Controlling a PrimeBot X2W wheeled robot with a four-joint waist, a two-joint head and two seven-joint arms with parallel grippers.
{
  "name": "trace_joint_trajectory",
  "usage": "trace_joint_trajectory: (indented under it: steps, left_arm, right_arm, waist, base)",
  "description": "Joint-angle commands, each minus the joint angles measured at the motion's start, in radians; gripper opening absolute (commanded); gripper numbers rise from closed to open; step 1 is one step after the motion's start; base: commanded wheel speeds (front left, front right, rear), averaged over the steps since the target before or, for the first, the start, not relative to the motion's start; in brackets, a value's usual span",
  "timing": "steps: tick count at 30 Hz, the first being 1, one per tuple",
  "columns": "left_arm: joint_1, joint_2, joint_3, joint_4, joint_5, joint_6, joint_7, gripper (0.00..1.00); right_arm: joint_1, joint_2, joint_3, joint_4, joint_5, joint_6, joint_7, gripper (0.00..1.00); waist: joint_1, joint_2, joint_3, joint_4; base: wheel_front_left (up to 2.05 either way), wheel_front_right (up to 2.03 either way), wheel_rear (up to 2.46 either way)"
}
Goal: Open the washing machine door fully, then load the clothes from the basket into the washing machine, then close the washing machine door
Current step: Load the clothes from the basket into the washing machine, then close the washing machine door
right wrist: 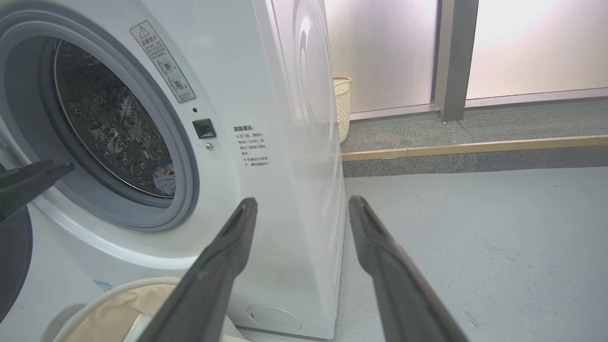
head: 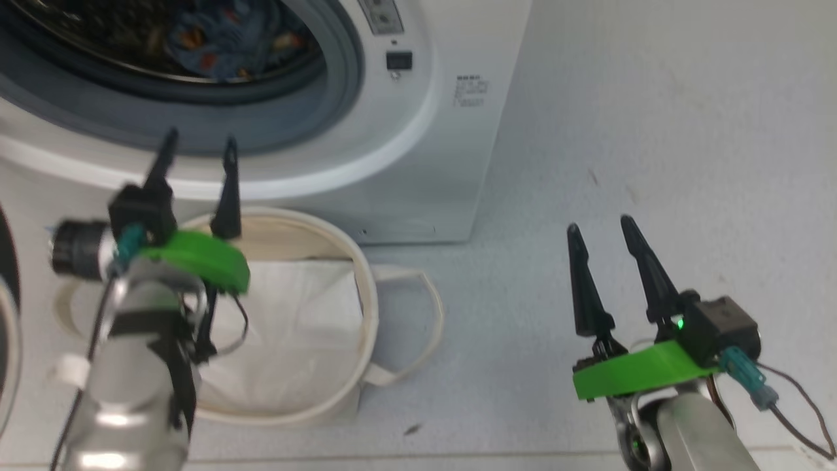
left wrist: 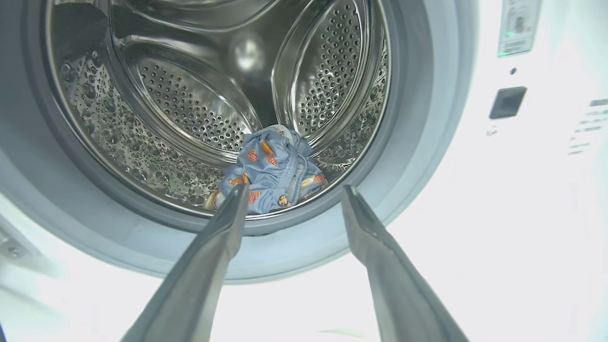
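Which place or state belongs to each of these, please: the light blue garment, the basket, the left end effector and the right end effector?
Things:
1. light blue garment
2. basket
3. left end effector
4. right end effector

Places or states:
A. on the floor in front of the washing machine
B. open, over bare floor beside the washing machine
C. lying in the drum
D. open, above the basket, fingers towards the drum opening

Pairs: 1-C, 2-A, 3-D, 4-B
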Motion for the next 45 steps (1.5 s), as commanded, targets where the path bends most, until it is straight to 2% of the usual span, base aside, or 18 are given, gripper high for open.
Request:
trace_joint_trajectory:
  steps: [1,11,22,25,31,45]
  left_arm:
    - [0.041,0.022,0.033,-0.06,-0.01,0.003,-0.005,1.0]
    - [0.362,-0.027,0.035,-0.188,-0.026,0.0,-0.005,1.0]
    - [0.524,-0.053,0.038,-0.363,-0.014,0.025,-0.005,1.0]
    - [0.568,-0.059,0.064,-0.418,-0.029,0.04,-0.005,1.0]
    - [0.616,-0.067,0.061,-0.436,-0.027,0.014,-0.005,1.0]
    - [0.608,-0.075,0.055,-0.413,-0.005,0.022,-0.005,1.0]
  right_arm:
    - [0.026,0.001,0.012,-0.025,0.01,0.0,-0.005,1.0]
    - [0.125,0.001,-0.009,-0.025,0.058,0.0,-0.005,1.0]
    - [0.174,0.001,-0.016,-0.021,0.085,0.0,-0.005,1.0]
    - [0.176,0.001,-0.017,-0.019,0.103,0.0,-0.005,1.0]
    - [0.183,0.001,-0.021,0.008,0.101,0.0,-0.005,1.0]
    - [0.179,0.001,-0.022,0.001,0.101,0.0,-0.005,1.0]
  waist:
    - [0.0001,-0.0001,-0.1,0.034]
    - [0.0001,-0.0001,-0.286,0.054]
    - [0.0001,-0.0001,-0.338,0.064]
    - [0.0001,-0.0001,-0.34,0.053]
    - [0.0001,-0.0001,-0.341,0.051]
    - [0.0001,-0.0001,-0.332,0.036]
  base:
    - [0.0,0.0,0.0]
    - [0.0,0.0,0.0]
    - [0.0,0.0,0.0]
    - [0.0,0.0,0.0]
    - [0.0,0.0,0.0]
    - [0.0,0.0,0.0]
